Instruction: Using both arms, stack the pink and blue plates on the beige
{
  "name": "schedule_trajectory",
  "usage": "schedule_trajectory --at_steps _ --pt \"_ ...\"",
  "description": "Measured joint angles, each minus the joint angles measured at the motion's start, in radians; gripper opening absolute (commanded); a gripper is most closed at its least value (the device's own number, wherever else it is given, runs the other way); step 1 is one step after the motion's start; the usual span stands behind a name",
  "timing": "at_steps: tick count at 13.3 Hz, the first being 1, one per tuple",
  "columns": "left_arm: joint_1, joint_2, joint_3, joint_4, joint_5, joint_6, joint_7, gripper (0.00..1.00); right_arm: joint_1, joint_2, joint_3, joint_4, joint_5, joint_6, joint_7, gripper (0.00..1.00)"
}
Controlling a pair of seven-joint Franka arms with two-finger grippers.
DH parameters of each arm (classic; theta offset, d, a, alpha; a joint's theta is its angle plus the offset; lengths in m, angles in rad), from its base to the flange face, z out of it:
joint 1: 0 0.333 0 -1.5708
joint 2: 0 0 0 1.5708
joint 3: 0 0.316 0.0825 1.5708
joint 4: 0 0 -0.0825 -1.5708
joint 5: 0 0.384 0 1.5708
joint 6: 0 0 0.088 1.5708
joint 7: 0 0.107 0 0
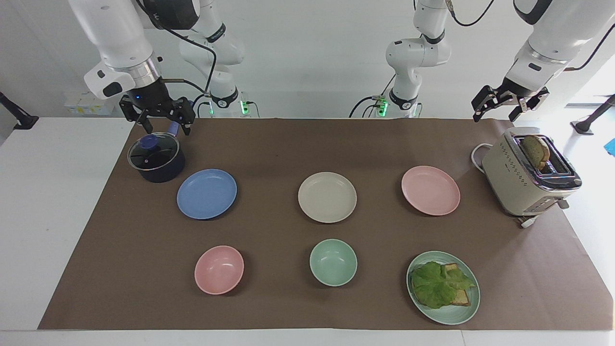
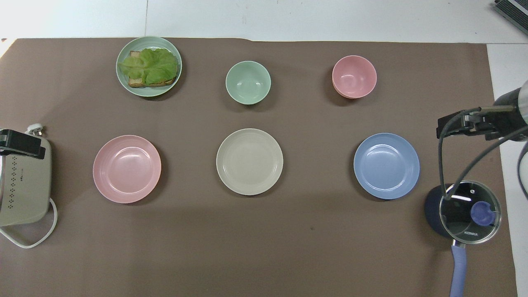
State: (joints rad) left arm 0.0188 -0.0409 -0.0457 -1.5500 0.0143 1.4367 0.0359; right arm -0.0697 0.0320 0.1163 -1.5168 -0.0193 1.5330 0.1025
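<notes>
Three same-sized plates lie apart in one row on the brown mat. The beige plate [image 1: 327, 197] [image 2: 249, 161] is in the middle, the blue plate [image 1: 206, 193] [image 2: 386, 165] toward the right arm's end, and the pink plate [image 1: 430, 190] [image 2: 126, 168] toward the left arm's end. All three are bare. My right gripper [image 1: 166, 129] hangs open in the air near the blue plate, holding nothing. My left gripper [image 1: 495, 115] hangs open and empty in the air over the toaster's end of the table.
A dark pot with a glass lid [image 1: 156, 158] stands next to the blue plate. A cream toaster [image 1: 528, 178] holding bread stands beside the pink plate. Farther from the robots are a pink bowl [image 1: 219, 269], a green bowl [image 1: 333, 262] and a green plate [image 1: 447, 318] with lettuce and toast.
</notes>
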Motion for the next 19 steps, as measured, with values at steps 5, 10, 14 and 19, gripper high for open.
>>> schedule_trajectory --at_steps 5,10,14,19 --pt "0.0 -0.001 0.0 -0.003 0.0 0.0 0.001 1.0 0.0 0.0 0.0 0.0 0.0 0.0 0.0 1.0" --pt "0.026 0.001 0.019 -0.267 0.0 0.271 0.002 1.0 0.0 0.0 0.0 0.0 0.0 0.0 0.0 1.0" --pt "0.074 0.044 0.025 -0.463 0.0 0.483 0.002 1.0 0.0 0.0 0.0 0.0 0.0 0.0 0.0 1.0" --pt "0.076 0.197 0.021 -0.569 0.0 0.688 -0.036 1.0 0.0 0.0 0.0 0.0 0.0 0.0 0.0 1.0"
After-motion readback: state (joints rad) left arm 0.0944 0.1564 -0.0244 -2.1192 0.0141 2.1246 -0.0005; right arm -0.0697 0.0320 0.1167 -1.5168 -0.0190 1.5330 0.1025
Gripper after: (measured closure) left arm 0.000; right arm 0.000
